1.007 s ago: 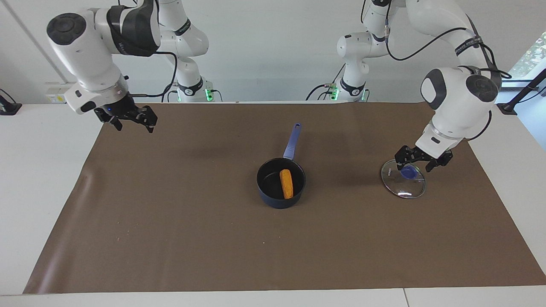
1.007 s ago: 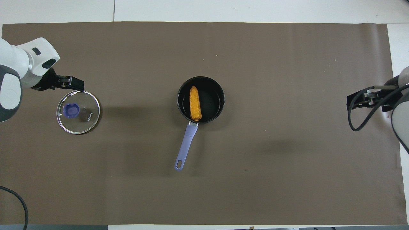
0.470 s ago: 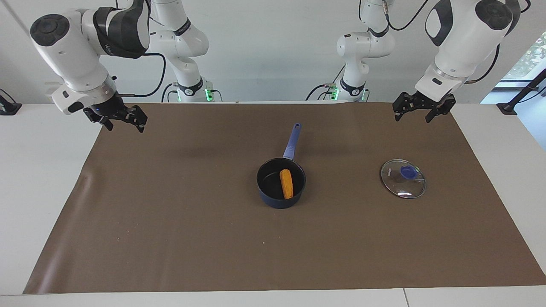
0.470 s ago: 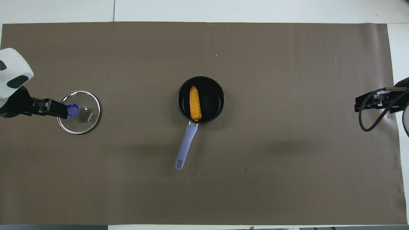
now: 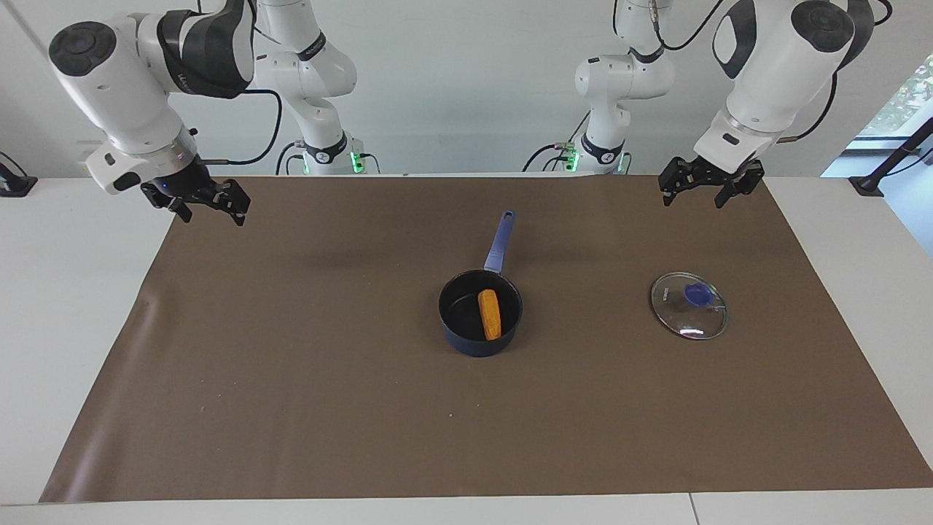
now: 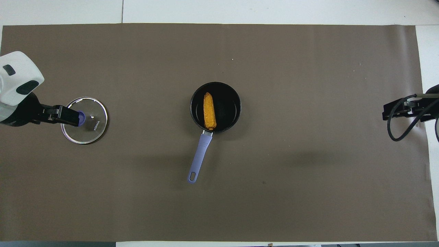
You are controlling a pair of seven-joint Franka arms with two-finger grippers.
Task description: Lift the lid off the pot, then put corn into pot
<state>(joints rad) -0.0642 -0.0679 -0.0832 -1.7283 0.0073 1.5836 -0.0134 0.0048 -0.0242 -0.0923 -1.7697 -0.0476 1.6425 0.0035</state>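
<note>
The dark blue pot (image 5: 480,312) stands at the middle of the brown mat, its long blue handle (image 5: 499,240) pointing toward the robots. The orange-yellow corn (image 5: 489,314) lies inside the pot; it also shows in the overhead view (image 6: 209,110). The glass lid (image 5: 689,305) with its blue knob (image 5: 698,294) lies flat on the mat toward the left arm's end. My left gripper (image 5: 692,197) is open and empty, raised high; in the overhead view it (image 6: 73,118) overlaps the lid (image 6: 90,120). My right gripper (image 5: 211,214) is open and empty, raised over the mat's edge at the right arm's end.
The brown mat (image 5: 306,408) covers most of the white table (image 5: 65,306). Nothing else stands on it. The arm bases with cables (image 5: 324,149) are at the robots' edge.
My left gripper has risen higher above the mat, leaving the lid lying flat. The right gripper has drifted slightly outward. Pot and corn have not moved.
</note>
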